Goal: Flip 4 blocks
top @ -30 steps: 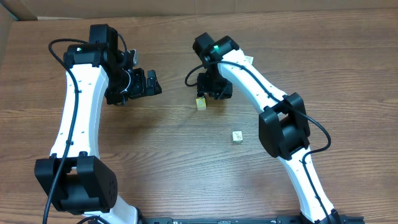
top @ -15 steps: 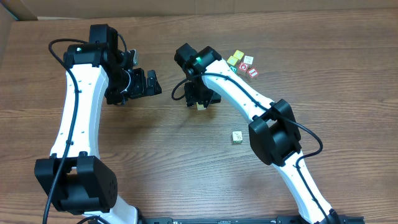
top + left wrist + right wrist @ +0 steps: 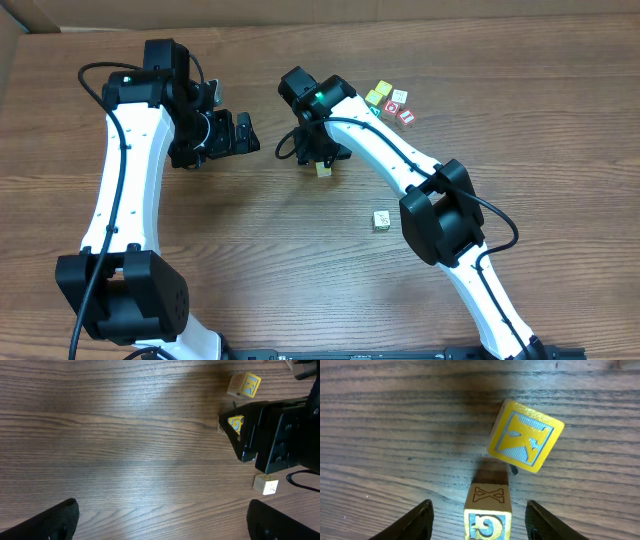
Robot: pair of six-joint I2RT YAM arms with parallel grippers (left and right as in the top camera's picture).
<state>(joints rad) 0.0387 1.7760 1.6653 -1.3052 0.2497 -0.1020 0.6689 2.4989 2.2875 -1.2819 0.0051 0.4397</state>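
Now we've the R gripper (image 3: 479, 515) open, a block (image 3: 487, 496) between its jaws, untouched; L gripper (image 3: 243, 133) well off left, open too.

this looks like a robotics lab or test bench, not a home or a shop. two white-and-black jointed arms, the left arm (image 3: 125, 170) and the right arm (image 3: 400, 150), stand at the near edge of a plain wood-grain table (image 3: 250, 260), and the fixed view from above takes in both. black cable (image 3: 95, 270) runs loose along the left arm's links, and a small green status light (image 3: 318, 97) glows on the right arm's housing. flat brown cardboard (image 3: 300, 12) lies along the far edge of the table. the only small things on the tabletop are tiny wooden letter cubes (image 3: 392, 107), the sort of props used in handling trials.
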